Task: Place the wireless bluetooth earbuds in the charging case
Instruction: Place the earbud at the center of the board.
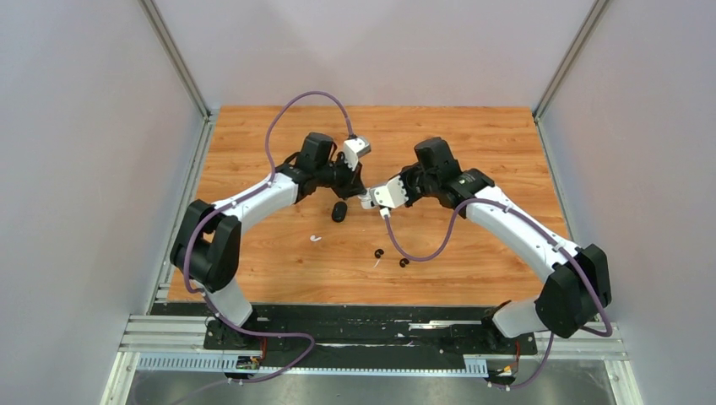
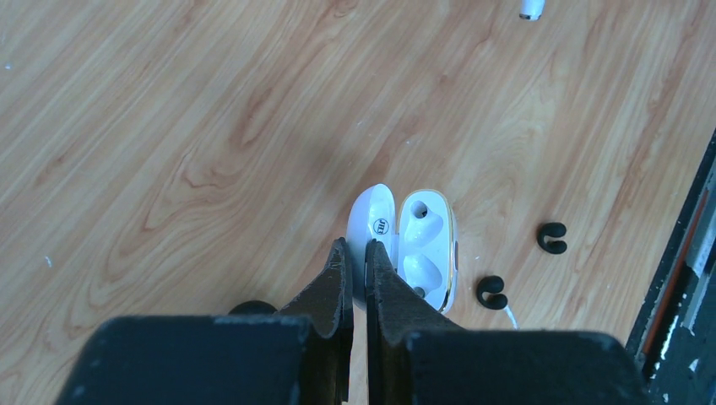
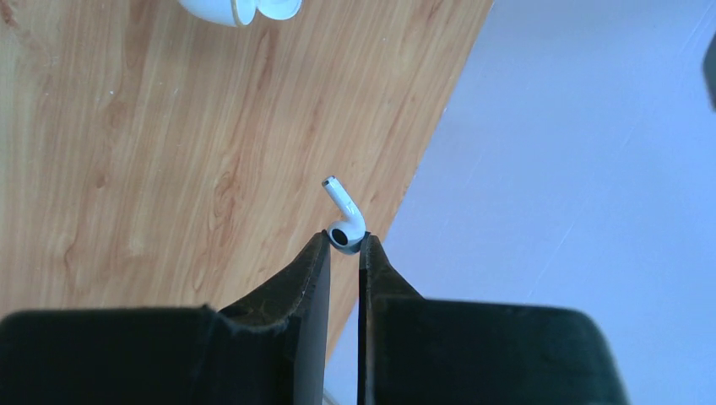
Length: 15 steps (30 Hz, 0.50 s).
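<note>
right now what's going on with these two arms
The left pincer is shut on the lid of an open white charging case, whose two earbud slots look empty. The right pincer pinches a white stemmed earbud by its head, stem pointing away from the fingers; it is not yet in the case. Two black earbuds lie loose on the wooden table beside the case.

White case (image 3: pixel 213 8) cut off by top edge.
</note>
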### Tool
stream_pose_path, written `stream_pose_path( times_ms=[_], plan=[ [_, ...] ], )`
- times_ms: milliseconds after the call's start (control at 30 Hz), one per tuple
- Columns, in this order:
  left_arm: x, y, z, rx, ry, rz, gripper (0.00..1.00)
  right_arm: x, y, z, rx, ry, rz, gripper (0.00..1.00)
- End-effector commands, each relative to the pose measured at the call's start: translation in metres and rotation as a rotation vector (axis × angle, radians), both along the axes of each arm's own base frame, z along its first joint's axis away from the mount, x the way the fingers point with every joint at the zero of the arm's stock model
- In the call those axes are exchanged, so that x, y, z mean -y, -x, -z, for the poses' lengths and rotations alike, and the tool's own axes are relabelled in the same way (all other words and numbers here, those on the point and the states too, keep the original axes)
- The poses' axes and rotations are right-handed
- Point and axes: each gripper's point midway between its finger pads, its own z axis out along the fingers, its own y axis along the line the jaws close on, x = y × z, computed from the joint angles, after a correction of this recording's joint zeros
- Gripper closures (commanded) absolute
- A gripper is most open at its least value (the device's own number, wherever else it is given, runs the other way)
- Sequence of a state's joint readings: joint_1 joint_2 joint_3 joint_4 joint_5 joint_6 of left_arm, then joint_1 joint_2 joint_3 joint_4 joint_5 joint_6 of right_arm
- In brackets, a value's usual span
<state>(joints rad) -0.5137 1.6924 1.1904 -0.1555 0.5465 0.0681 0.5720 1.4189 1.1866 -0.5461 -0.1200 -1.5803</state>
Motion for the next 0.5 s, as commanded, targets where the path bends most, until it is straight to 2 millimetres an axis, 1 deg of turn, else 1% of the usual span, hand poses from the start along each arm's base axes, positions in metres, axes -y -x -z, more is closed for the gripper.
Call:
stream_pose_path(
  times_ms=[0, 33, 67, 100, 133, 167, 200, 233, 267, 300, 333, 367, 433, 467],
  plan=[
    [0.009, -0.001, -0.024, 0.069, 0.075, 0.0, 1.0, -0.005, 0.001, -0.023, 0.016, 0.03, -0.021, 1.0],
    [0.006, -0.002, -0.031, 0.117, 0.076, -0.004, 1.0, -0.007, 0.004, -0.021, -0.025, 0.027, -0.015, 1.0],
    [0.005, -0.004, -0.032, 0.17, 0.073, 0.003, 1.0, -0.008, 0.011, -0.018, -0.082, 0.032, -0.009, 1.0],
    [0.004, -0.005, -0.038, 0.216, 0.066, -0.007, 1.0, -0.009, 0.015, -0.016, -0.136, 0.029, 0.014, 1.0],
    [0.001, -0.007, -0.038, 0.265, 0.057, -0.003, 1.0, -0.009, 0.022, -0.012, -0.211, 0.019, 0.041, 1.0],
    [-0.003, -0.009, -0.044, 0.309, 0.053, -0.02, 1.0, -0.013, 0.027, -0.018, -0.276, -0.009, 0.071, 1.0],
    [-0.006, -0.01, -0.041, 0.356, 0.042, -0.021, 1.0, -0.013, 0.034, -0.014, -0.357, -0.011, 0.102, 1.0],
    [-0.01, -0.013, -0.048, 0.401, 0.039, -0.042, 1.0, -0.01, 0.045, -0.008, -0.449, -0.001, 0.135, 1.0],
    [-0.014, -0.014, -0.046, 0.446, 0.027, -0.041, 1.0, -0.013, 0.047, -0.007, -0.496, -0.009, 0.161, 1.0],
    [-0.018, -0.017, -0.05, 0.48, 0.016, -0.065, 1.0, -0.008, 0.059, 0.001, -0.582, 0.012, 0.194, 1.0],
    [-0.024, -0.021, -0.048, 0.51, -0.004, -0.089, 1.0, -0.006, 0.068, 0.006, -0.655, 0.02, 0.214, 1.0],
    [-0.026, -0.021, -0.049, 0.524, -0.011, -0.098, 1.0, -0.001, 0.081, 0.015, -0.738, 0.049, 0.233, 1.0],
    [-0.035, -0.022, -0.044, 0.52, -0.051, -0.127, 1.0, 0.013, 0.108, 0.039, -0.905, 0.136, 0.273, 1.0],
    [-0.04, -0.023, -0.046, 0.523, -0.065, -0.148, 1.0, 0.021, 0.122, 0.049, -0.987, 0.173, 0.277, 1.0]
  ],
)
